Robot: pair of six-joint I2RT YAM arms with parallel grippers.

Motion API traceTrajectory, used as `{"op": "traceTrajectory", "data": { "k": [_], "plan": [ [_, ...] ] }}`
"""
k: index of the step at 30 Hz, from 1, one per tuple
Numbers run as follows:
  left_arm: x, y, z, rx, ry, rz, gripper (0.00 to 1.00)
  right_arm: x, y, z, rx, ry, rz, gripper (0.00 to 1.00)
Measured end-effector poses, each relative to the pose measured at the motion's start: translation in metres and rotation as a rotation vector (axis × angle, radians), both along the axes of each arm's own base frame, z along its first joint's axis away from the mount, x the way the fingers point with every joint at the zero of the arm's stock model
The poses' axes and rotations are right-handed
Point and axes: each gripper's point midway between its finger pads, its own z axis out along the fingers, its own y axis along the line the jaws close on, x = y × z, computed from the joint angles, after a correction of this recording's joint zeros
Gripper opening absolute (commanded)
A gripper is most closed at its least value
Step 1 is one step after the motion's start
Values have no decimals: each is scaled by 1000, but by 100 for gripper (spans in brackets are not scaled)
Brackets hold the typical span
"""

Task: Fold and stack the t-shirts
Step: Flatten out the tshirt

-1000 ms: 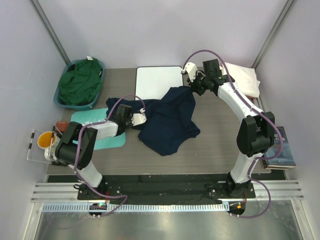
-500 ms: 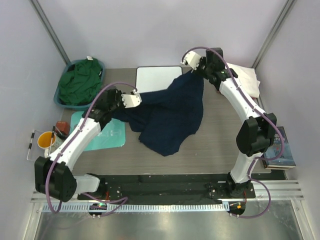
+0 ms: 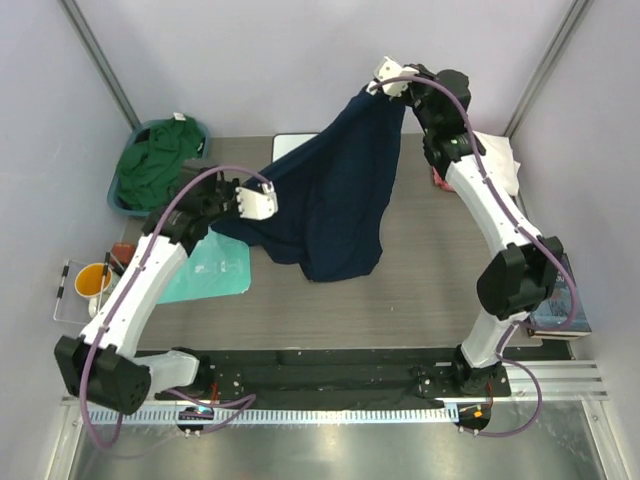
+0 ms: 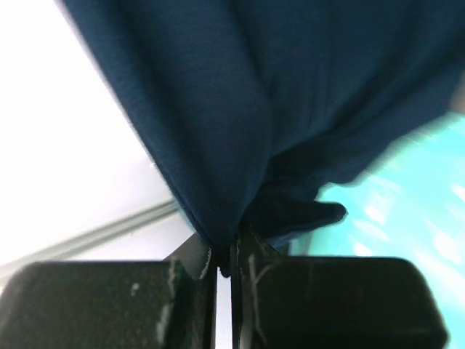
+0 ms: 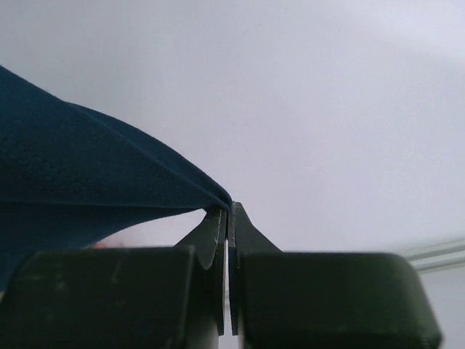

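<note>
Above the grey table (image 3: 430,270), the dark navy t-shirt (image 3: 330,200) hangs spread between both robot arms. The right gripper (image 3: 392,88), held high at the far side of the scene, has its jaws pinched tight on one corner of the cloth; its wrist view shows the fabric running off to the left from the closed fingertips (image 5: 227,211). The left gripper (image 3: 250,205), lower and to the left, is clamped just as narrowly on another edge, and its own camera shows a bunched fold of navy cloth caught between its fingers (image 4: 224,258). The shirt slopes down from the right grip to the left one, and its loose lower part sags toward the middle of the table; whether it touches the surface cannot be told.

A white board (image 3: 295,145) lies at the far centre, partly hidden behind the hanging cloth. A teal mat (image 3: 215,270) lies flat under the left arm. At far left a dark green t-shirt (image 3: 160,165) is heaped in a blue basket (image 3: 116,200). A cream-white t-shirt (image 3: 503,160) lies at far right behind the right arm. An orange cup (image 3: 92,280) stands at the left edge, and a book (image 3: 565,305) lies at the right edge.
</note>
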Motion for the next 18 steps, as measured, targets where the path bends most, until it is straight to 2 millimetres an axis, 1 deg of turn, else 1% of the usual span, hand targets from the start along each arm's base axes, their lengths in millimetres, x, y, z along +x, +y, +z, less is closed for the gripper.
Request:
{"op": "traceTrajectory", "data": {
  "k": [2, 3, 4, 5, 6, 8, 9, 11, 13, 15, 18],
  "plan": [
    [-27, -3, 3, 17, 70, -71, 0, -15, 4, 8, 12, 5, 48, 1],
    [-42, -4, 5, 22, 106, -108, 0, -26, 5, 11, 17, 19, 81, 1],
    [-58, -5, 6, 28, 146, -144, 0, -41, 6, 13, 16, 39, 125, 1],
    [-82, -4, 7, 38, 202, -191, 0, -58, 6, 15, 13, 57, 160, 1],
    [-87, -5, 8, 39, 213, -202, 0, -76, 6, 18, 10, 66, 194, 1],
    [-111, -6, 12, 33, 273, -249, 0, -106, 5, 26, 17, 72, 245, 1],
    [-117, -8, 15, 26, 299, -267, 0, -123, 3, 34, 27, 72, 272, 1],
    [-121, -13, 21, 10, 331, -291, 0, -141, 1, 46, 42, 61, 301, 1],
    [-116, -19, 21, -9, 363, -302, 0, -151, -1, 49, 49, 67, 317, 1],
    [-112, -23, 10, -8, 410, -311, 0, -153, -1, 41, 47, 100, 330, 1],
    [-112, -23, -23, 20, 528, -321, 0, -140, 2, 12, 39, 180, 332, 1]
  ]
}}
